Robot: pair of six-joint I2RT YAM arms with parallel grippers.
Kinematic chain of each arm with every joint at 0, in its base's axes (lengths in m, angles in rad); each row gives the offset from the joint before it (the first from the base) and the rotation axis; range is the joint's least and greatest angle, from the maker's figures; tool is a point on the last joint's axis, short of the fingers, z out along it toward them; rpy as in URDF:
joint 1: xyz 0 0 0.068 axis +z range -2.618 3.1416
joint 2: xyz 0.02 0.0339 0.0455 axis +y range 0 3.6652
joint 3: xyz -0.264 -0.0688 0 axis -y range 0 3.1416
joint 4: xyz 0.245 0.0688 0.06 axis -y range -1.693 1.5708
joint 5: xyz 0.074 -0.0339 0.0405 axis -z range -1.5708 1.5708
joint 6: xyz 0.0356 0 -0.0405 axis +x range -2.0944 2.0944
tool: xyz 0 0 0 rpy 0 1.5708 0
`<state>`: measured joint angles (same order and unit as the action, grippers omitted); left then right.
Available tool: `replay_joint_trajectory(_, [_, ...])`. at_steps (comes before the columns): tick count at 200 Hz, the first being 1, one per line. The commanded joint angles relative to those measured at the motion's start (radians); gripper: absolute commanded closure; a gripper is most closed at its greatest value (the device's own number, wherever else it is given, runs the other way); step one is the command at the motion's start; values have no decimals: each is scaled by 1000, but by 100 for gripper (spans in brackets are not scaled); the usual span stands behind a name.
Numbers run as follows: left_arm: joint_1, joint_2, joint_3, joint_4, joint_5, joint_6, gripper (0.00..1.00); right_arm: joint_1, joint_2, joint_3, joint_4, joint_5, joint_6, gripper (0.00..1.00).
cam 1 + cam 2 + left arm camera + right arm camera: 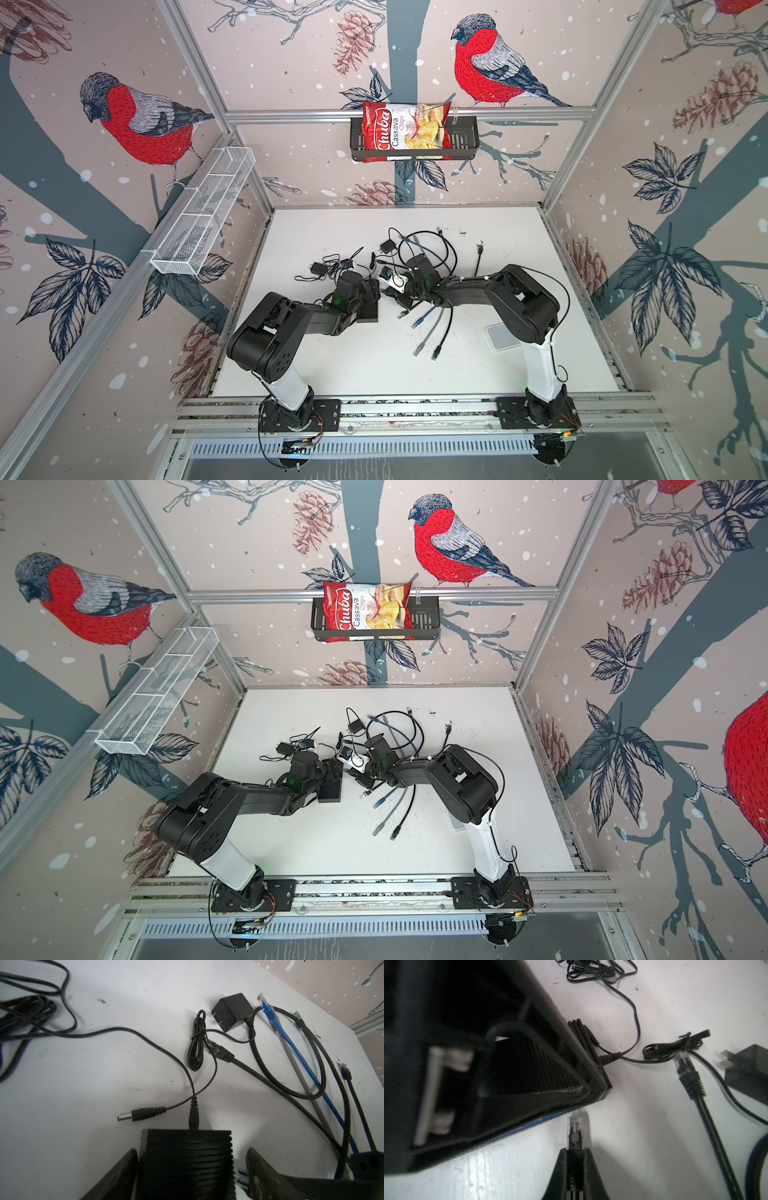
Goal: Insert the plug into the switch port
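Now, the right end effector (574, 1152) is closed narrowly on a clear-tipped plug (574, 1126), whose tip sits just beside the blue-edged side of the black switch (517, 1076) on the white surface (643, 1126), not inserted, while the left end effector (191, 1150) stands wide astride that switch.

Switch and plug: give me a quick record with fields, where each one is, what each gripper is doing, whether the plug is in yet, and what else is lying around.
switch: black ribbed box flat on the white table, power lead plugged into one edge
left gripper: open, fingers either side of the switch, gap showing on one side
right gripper: shut on the plug
plug: clear network plug, tip close to the switch's blue-edged side, not inserted
nearby: loose barrel connector, wall adapter, blue cable
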<state>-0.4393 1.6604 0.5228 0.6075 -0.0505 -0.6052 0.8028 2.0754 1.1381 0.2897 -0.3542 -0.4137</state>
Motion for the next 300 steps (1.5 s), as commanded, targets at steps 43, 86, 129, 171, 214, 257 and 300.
replay_joint_trajectory(43, [2,16,2,27,18,-4,20,25,-26,-26,34,-28,24,93])
replay_joint_trajectory(86, [1,25,2,35,26,0,20,42,-27,-33,51,-23,29,93])
replay_joint_trajectory(129, [1,34,2,37,26,3,20,52,-38,-32,68,-23,42,93])
replay_joint_trajectory(171, [2,36,1,34,21,0,21,64,-50,-39,84,-12,70,94])
replay_joint_trajectory(214, [2,50,-1,61,51,2,21,65,-23,-31,133,9,104,94])
replay_joint_trajectory(257, [1,65,7,69,93,9,23,75,-6,-14,150,-28,105,94])
replay_joint_trajectory(300, [1,61,2,75,139,42,25,90,2,32,116,-42,64,94])
